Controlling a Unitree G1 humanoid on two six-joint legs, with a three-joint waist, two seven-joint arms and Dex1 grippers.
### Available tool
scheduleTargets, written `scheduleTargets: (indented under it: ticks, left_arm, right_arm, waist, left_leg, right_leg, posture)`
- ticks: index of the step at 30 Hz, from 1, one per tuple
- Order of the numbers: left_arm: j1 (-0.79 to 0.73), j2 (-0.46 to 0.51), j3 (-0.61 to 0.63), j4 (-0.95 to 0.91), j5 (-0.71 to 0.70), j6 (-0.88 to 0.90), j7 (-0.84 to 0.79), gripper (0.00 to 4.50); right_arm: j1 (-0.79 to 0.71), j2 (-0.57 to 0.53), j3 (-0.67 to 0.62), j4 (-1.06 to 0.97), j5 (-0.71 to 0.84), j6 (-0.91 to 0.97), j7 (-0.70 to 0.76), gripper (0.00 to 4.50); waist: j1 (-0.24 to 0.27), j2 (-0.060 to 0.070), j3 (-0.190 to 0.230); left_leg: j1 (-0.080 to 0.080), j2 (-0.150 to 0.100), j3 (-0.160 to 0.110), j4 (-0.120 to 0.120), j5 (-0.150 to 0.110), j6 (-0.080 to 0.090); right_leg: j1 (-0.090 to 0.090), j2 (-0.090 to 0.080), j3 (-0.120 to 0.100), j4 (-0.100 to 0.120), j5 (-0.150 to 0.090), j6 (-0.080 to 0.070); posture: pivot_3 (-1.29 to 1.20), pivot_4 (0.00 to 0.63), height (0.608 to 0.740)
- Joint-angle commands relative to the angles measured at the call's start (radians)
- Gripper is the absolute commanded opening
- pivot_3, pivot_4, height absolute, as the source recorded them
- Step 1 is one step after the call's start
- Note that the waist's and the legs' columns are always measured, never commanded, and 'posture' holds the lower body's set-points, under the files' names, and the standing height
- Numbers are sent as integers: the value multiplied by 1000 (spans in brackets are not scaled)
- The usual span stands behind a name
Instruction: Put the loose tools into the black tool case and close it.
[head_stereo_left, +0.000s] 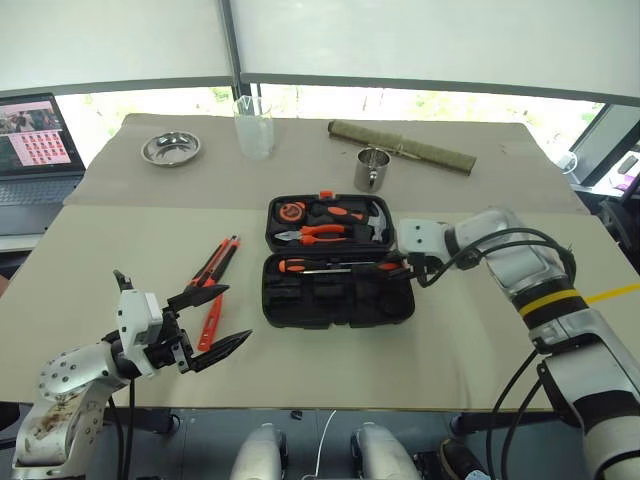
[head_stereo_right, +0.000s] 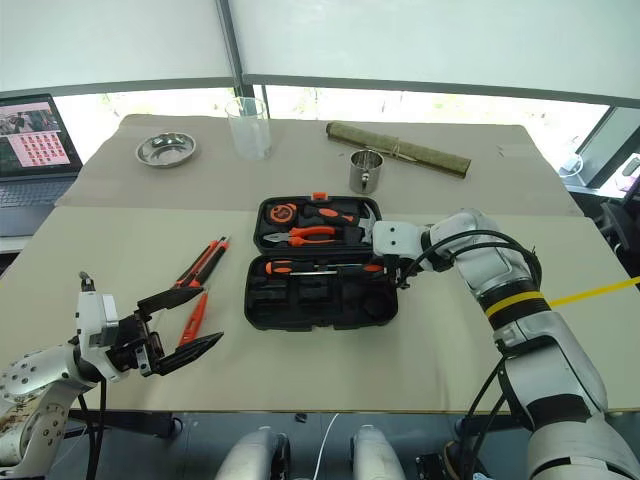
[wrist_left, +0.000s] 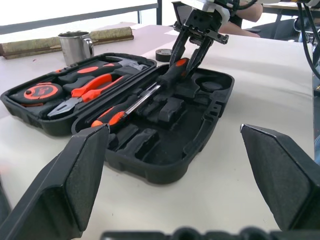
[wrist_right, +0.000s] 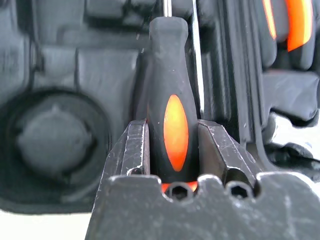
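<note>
In the black tool case (head_stereo_left: 338, 300) — two screwdrivers (head_stereo_left: 340, 266), one gripped by the right gripper (wrist_left: 192, 50).

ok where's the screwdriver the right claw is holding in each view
Left eye view: screwdriver at the black tool case's right end, in the right claw.
Right eye view: same spot.
Left wrist view: upper middle, handle between the claw's fingers.
Right wrist view: centre.
Shared landmark: the case's round recess.
</note>
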Motion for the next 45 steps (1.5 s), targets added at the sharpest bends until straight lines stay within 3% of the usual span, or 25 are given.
scheduleTargets:
  ticks: [1, 5, 7, 9, 12, 15, 18, 23, 24, 38, 45]
  left_arm:
    - [12, 2, 7, -34, -6, -11, 6, 4500]
    - [8, 7, 12, -28, -4, -15, 9, 4500]
    - [3, 9, 14, -27, -4, -14, 13, 4500]
    - [3, 11, 15, -26, -3, -13, 14, 4500]
    - [6, 12, 17, -24, -2, -12, 14, 4500]
    - [4, 14, 18, -18, 2, -8, 20, 4500]
    - [0, 14, 18, -12, 4, -8, 23, 4500]
    - [6, 24, 6, -3, 17, -3, 17, 4500]
    - [5, 26, 3, 3, 21, -4, 12, 4500]
    - [-13, 15, -1, 7, 39, -6, 52, 4500]
    - [-9, 35, -9, 2, 71, 29, 99, 4500]
  right_arm:
    - [-30, 23, -5, 57, -19, -65, 18, 999]
    - [-39, 44, -7, 93, -31, -99, 21, 999]
    - [-51, 50, -22, 113, -17, -152, 30, 2007]
    - [-73, 54, -51, 139, 12, -209, 45, 2569]
    - [-99, 46, -86, 178, 45, -257, 81, 2569]
    - [-99, 55, -172, 182, 184, -235, 197, 2569]
    - [-93, 98, -228, 166, 268, -129, 212, 1899]
    - [-52, 179, -205, 177, 207, -106, 116, 168]
    - [-48, 203, -201, 186, 196, -111, 84, 40]
    - [-11, 270, -128, 314, 56, -213, 21, 40]
    - [-58, 303, -104, 389, 22, -120, -4, 40]
  waist:
    - [-1, 0, 0]
    - [-1, 0, 0]
    - [-1, 0, 0]
    - [-1, 0, 0]
    - [-2, 0, 0]
    - [-1, 0, 0]
    - [-1, 0, 1]
    - [-9, 0, 1]
    - [-10, 0, 1]
    - [-23, 1, 1]
    - [-24, 0, 0]
  left_leg:
    - [0, 0, 0, 0, 0, 0]
    - [1, 1, 0, 0, 0, 0]
    - [1, 1, 0, 0, 0, 0]
    - [1, 1, 0, 0, 0, 0]
    - [1, 1, 0, 0, 0, 0]
    - [0, 1, -1, -1, 0, 0]
    - [1, 1, -2, -1, 0, 0]
    - [2, 2, -4, -2, 0, 0]
    - [2, 2, -4, -2, 0, 0]
    - [3, 1, -5, -4, 0, 0]
    - [8, 1, -5, -4, 0, -1]
  right_leg:
    - [0, 0, 0, 0, 0, 0]
    - [0, 0, 0, 0, 0, 0]
    - [0, 0, 0, 0, 0, 0]
    - [0, 0, 0, 0, 0, 0]
    - [0, 0, 0, 0, 0, 0]
    - [0, -1, 0, 0, 0, 0]
    - [1, -1, 0, 0, 0, 0]
    - [1, -1, 0, 1, 0, -1]
    - [1, -1, 0, 1, 0, -1]
    - [1, -1, 0, 1, 0, -1]
    - [5, -2, 0, 1, 0, -2]
  posture:
    - [0, 150, 740]
    - [0, 150, 740]
    - [0, 150, 740]
    - [0, 150, 740]
    - [0, 150, 740]
    - [0, 150, 740]
    - [0, 150, 740]
    - [0, 150, 740]
    - [0, 150, 740]
    - [0, 150, 740]
    - [0, 150, 740]
